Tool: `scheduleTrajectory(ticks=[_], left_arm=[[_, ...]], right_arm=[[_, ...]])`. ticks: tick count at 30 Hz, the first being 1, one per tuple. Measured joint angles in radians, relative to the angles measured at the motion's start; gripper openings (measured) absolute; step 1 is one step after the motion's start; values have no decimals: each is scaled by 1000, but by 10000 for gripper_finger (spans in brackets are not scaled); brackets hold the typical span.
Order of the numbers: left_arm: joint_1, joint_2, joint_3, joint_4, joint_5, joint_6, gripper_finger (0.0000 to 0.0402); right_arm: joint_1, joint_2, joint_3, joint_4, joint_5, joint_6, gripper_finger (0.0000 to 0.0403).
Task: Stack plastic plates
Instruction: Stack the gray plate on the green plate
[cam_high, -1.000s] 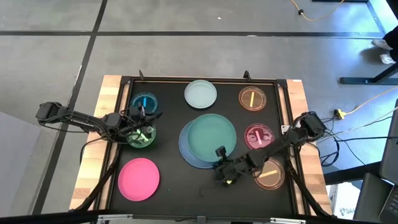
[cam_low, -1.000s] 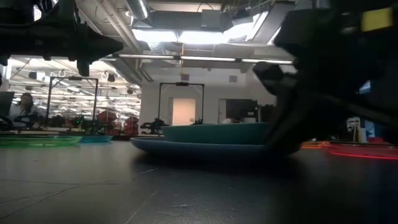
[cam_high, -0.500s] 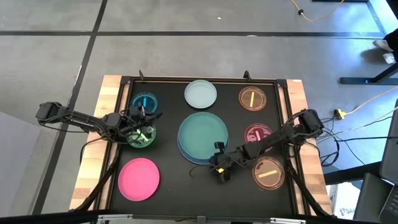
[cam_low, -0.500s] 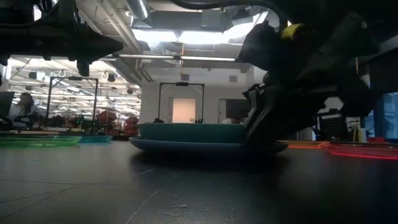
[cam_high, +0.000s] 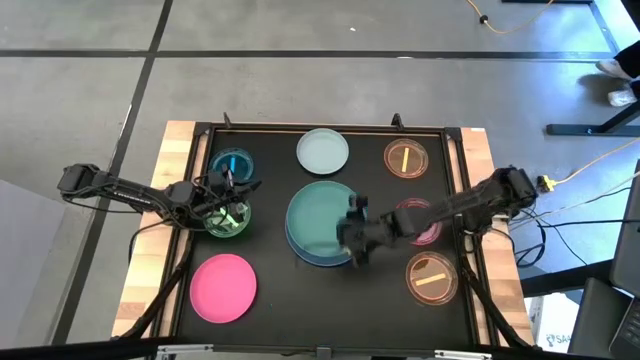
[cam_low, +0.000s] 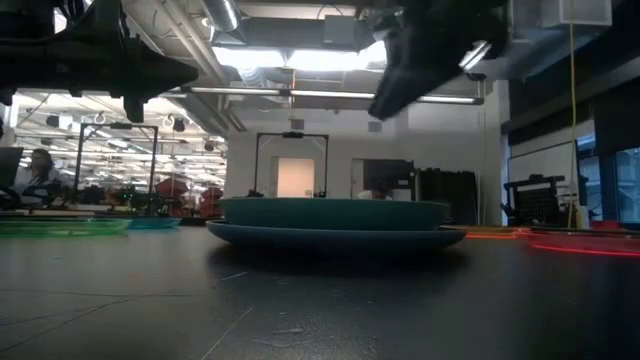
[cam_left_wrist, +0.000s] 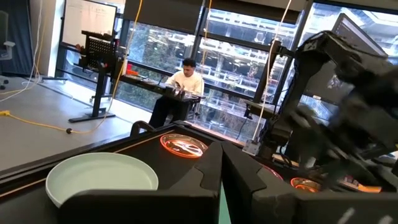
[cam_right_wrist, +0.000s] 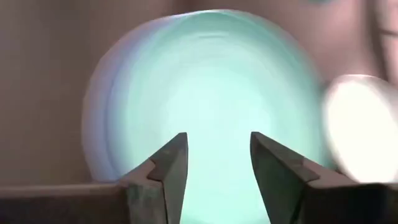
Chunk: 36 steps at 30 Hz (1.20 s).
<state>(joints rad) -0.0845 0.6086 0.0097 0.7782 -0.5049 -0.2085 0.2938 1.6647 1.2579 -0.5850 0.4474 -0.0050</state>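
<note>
Plates at an early stage of stacking: only the teal plate (cam_high: 325, 218) sits nested on the large light blue plate (cam_high: 298, 243) at the centre of the black table (cam_high: 275, 320), the blue rim peeking out along the near and left edge. Everything else lies single and apart: the pink plate (cam_high: 223, 288) at the near left, the pale mint plate (cam_high: 323, 151) at the far middle, the translucent blue dish (cam_high: 232, 166) and green dish (cam_high: 228, 219) on the left, two orange dishes (cam_high: 407, 158) and (cam_high: 432, 279) on the right, with the magenta dish (cam_high: 420, 222) between them. By this showing, seven pieces remain to be gathered.

The right gripper (cam_high: 353, 232) hangs above the right edge of the teal plate, its fingers (cam_right_wrist: 171, 168) parted and holding nothing. The left gripper (cam_high: 232, 205) waits over the green dish; its dark fingers (cam_left_wrist: 205, 186) appear pressed together with no gap, apparently empty.

The right arm covers most of the magenta dish in the overhead view, and the left gripper masks part of the green one. From table height the two-plate stack is plain, but the side dishes are mere coloured slivers. The right wrist view is smeared, so the pale disc at its edge is probably the mint plate. A person sits at a desk beyond the table.
</note>
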Motion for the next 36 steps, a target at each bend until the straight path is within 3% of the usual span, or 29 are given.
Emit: scheduleTrajectory(ticks=[5,11,19,26,36], left_arm=[[0,0,0,0,0,-1,4],[0,0,0,0,0,-2,4],[0,0,0,4,-8,-2,4],[2,0,0,3,-10,0,4],[3,0,0,1,-11,5,4]], right_arm=[[-208,-66,-24,8,18,-15,165],[-484,-59,-72,97,-3,90,165],[-757,19,-155,294,-183,355,165],[-841,156,-156,443,-320,495,165],[-851,268,-156,516,-347,551,165]])
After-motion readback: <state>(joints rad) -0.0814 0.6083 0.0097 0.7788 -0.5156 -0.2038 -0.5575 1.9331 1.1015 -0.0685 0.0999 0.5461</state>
